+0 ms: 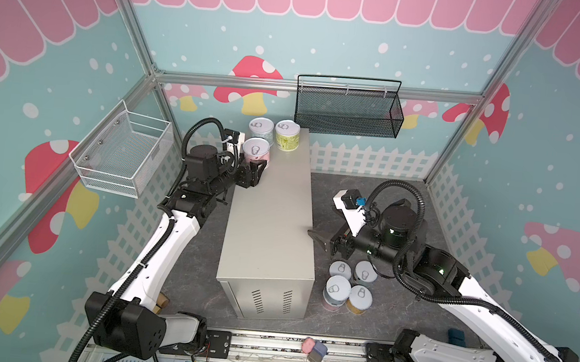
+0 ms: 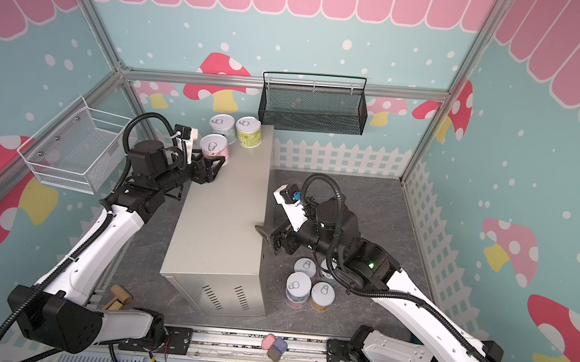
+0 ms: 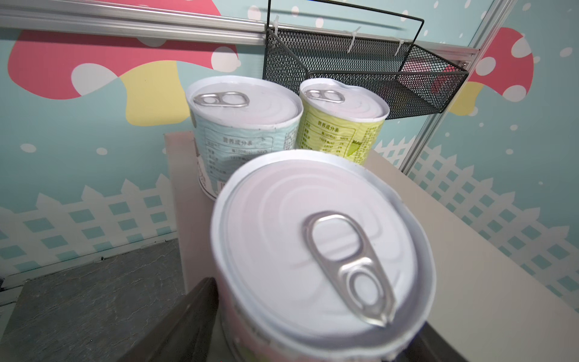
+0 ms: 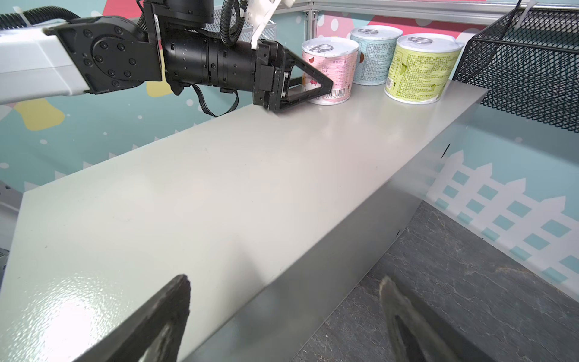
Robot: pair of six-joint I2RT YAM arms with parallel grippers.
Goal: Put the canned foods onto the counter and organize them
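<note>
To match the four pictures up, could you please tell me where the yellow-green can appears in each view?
Top view: yellow-green can at the counter's far end, left of the black mesh basket.
Top view: same place, basket to its right.
Left wrist: beside the light blue can, before the basket.
Right wrist: the can nearest the basket.
Shared landmark: the black mesh basket.

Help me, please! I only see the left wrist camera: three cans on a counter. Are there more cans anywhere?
Observer: Yes, at least four more cans stand on the floor beside the counter, on the robot's right side.
Operator: What's the right hand doing?
Observer: The right hand is open and empty, hovering at the counter's long edge.
Operator: Any other basket?
Observer: A white wire basket hangs on the robot's left side.
</note>
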